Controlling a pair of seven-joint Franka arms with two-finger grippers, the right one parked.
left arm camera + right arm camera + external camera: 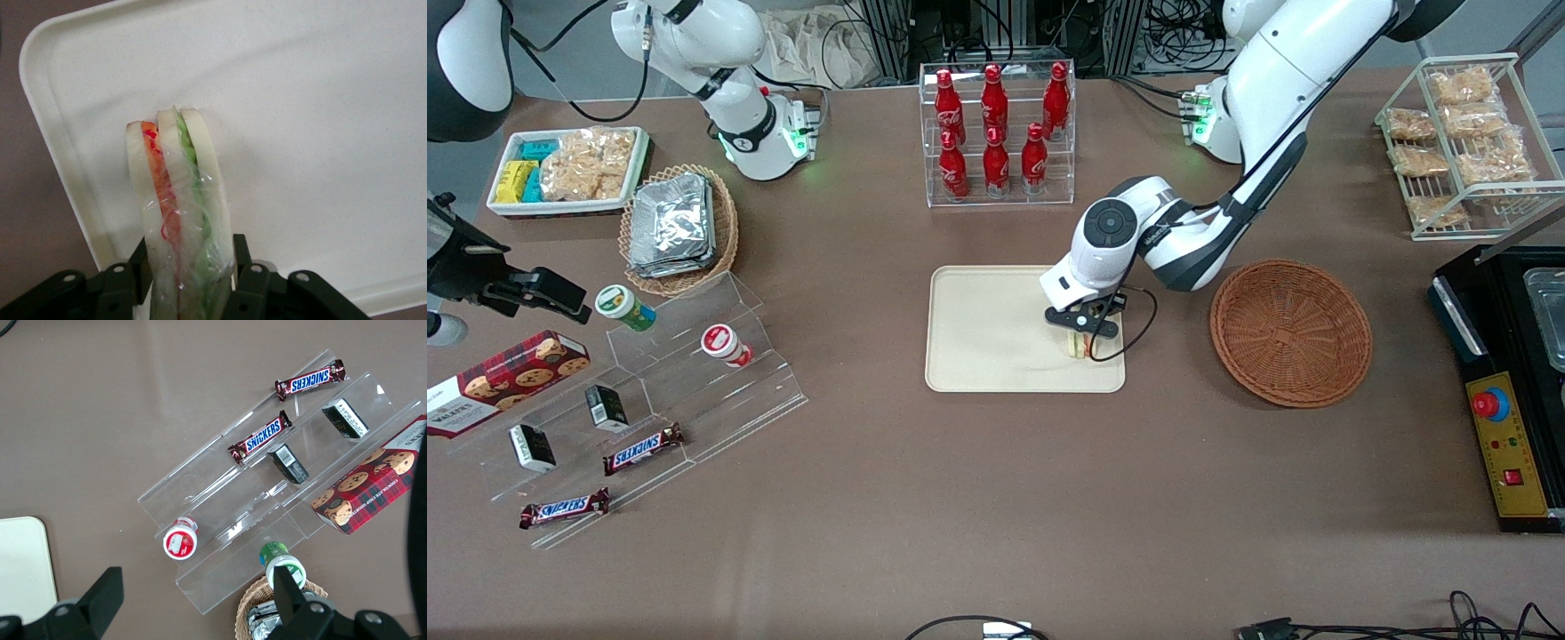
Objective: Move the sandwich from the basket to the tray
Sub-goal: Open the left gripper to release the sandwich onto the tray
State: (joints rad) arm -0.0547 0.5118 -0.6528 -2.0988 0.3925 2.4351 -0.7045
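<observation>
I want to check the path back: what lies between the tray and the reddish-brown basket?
Only bare table, as the front view shows. The tool is over the tray, shut on the sandwich; the basket is empty.

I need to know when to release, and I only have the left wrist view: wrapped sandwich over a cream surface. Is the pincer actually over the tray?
Observer: Yes. The front view shows the pincer over the tray, at its end toward the basket.
Operator: Anything left in the basket?
Observer: Nothing shows in it in the front view.
Operator: Is the sandwich clear of the tray's rim?
Observer: Yes, the sandwich sits inside the rim, at the tray's end nearer the basket.
</observation>
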